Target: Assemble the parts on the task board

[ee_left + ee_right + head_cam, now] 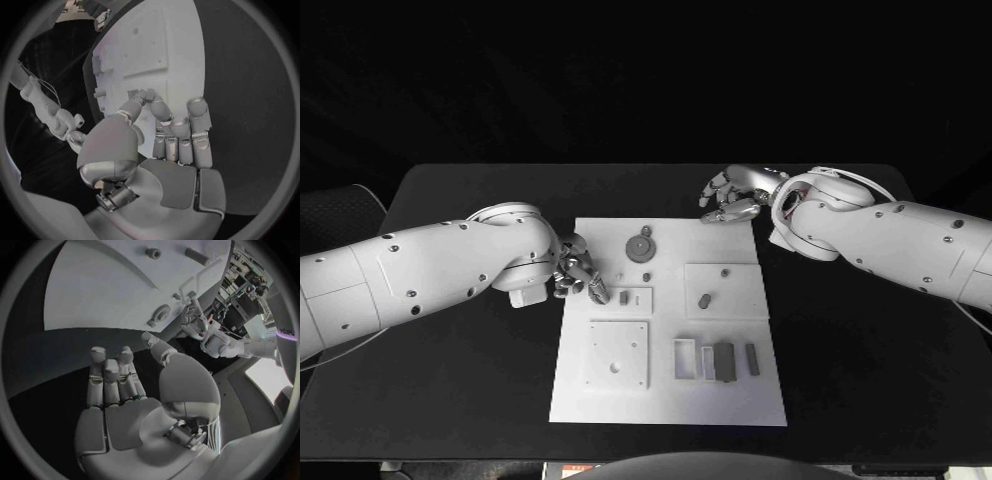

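The white task board (661, 395) lies mid-table with grey parts on it: a gear (640, 247), a small peg (649, 274), an oval piece (705, 298) and upright blocks (723, 360). My left hand (581, 272) is at the board's left edge. Its thumb and a finger pinch a small grey part (599, 294), seen at the fingertips (142, 94) over the board (169, 40) in the left wrist view. My right hand (733, 197) hovers at the board's far right corner, fingers loosely spread and holding nothing. The right wrist view shows that hand (125, 390) short of the board (100, 290) and the gear (161, 315).
A square plate (617, 352) with holes sits in the board's near left part, and a second raised plate (728, 278) carries the oval piece. Black tabletop (459, 370) surrounds the board on all sides.
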Robot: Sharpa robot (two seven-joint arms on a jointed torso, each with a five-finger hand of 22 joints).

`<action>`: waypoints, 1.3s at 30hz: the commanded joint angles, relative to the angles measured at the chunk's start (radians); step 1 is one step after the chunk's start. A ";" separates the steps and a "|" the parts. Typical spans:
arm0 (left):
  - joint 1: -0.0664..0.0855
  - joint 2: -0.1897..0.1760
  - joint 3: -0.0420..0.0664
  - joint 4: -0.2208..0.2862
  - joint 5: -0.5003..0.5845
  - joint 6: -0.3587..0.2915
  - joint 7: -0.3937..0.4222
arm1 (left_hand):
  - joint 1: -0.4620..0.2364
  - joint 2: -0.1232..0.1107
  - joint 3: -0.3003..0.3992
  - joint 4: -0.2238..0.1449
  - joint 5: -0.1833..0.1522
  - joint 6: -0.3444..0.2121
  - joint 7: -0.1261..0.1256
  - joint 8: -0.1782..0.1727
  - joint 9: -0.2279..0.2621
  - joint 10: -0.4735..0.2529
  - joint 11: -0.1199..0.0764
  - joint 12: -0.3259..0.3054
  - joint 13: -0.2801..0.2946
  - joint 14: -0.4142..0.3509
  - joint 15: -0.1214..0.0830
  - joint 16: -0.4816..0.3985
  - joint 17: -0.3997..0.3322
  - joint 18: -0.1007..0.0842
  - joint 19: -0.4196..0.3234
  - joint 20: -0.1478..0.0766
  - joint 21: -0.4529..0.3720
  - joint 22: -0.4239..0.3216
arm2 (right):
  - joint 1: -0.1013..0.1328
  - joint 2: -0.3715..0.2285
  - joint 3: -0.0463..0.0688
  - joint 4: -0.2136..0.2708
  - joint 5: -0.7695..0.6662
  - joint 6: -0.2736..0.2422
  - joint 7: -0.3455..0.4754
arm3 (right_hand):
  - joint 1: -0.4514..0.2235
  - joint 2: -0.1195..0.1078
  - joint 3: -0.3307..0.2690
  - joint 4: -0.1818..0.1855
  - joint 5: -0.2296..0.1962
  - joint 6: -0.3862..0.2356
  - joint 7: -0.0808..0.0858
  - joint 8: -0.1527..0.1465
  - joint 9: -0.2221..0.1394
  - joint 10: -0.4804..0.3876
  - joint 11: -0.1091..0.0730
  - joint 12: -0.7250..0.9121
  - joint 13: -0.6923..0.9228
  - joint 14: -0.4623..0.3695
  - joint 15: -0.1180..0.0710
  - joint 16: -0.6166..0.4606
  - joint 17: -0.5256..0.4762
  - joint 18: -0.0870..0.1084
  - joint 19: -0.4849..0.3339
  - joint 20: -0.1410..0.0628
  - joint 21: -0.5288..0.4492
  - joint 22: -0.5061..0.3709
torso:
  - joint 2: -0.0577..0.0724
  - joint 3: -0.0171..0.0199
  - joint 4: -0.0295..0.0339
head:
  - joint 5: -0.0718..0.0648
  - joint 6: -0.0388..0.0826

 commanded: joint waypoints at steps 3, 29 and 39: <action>-0.008 0.000 -0.007 -0.003 -0.010 0.040 -0.026 | 0.056 0.059 0.076 -0.071 0.003 -0.002 0.003 0.003 0.002 -0.002 -0.001 0.003 -0.001 0.010 -0.019 0.003 -0.001 0.012 0.005 0.000 0.003 0.019 | 0.000 0.002 0.000 0.000 0.000 0.013 0.007 | 0.000 0.006 -0.004 -0.001 0.005 -0.001 0.010 -0.005 -0.002 -0.006 0.001 0.005 -0.001 0.009 0.000 -0.006 -0.001 0.011 0.003 0.000 -0.006 0.012 | 0.000 0.0001 0.0003 | 0.000 -0.001; -0.008 0.002 -0.007 -0.004 -0.018 0.042 -0.026 | 0.058 0.060 0.076 -0.072 0.002 -0.003 0.003 0.002 0.003 -0.002 -0.001 0.003 -0.002 0.010 -0.018 0.003 -0.001 0.012 0.004 0.001 0.003 0.020 | 0.000 0.003 0.000 0.000 0.000 0.013 0.008 | 0.000 0.006 -0.004 -0.001 0.005 -0.001 0.010 -0.005 -0.002 -0.006 0.001 0.005 -0.002 0.009 0.000 -0.007 -0.001 0.011 0.003 0.000 -0.006 0.012 | 0.000 0.0001 0.0001 | 0.001 0.001; -0.008 0.003 -0.008 0.002 -0.044 0.010 -0.024 | 0.050 0.063 0.074 -0.066 -0.002 -0.004 0.004 0.002 0.006 -0.003 0.000 0.003 -0.004 0.009 -0.018 0.003 -0.002 0.011 0.004 0.001 0.003 0.019 | 0.000 0.003 0.000 0.002 0.000 0.012 0.008 | 0.000 0.006 -0.004 -0.001 0.005 -0.001 0.010 -0.005 -0.002 -0.006 0.001 0.005 -0.002 0.009 0.000 -0.007 -0.001 0.011 0.003 0.000 -0.006 0.012 | 0.000 0.0002 0.0005 | 0.001 0.003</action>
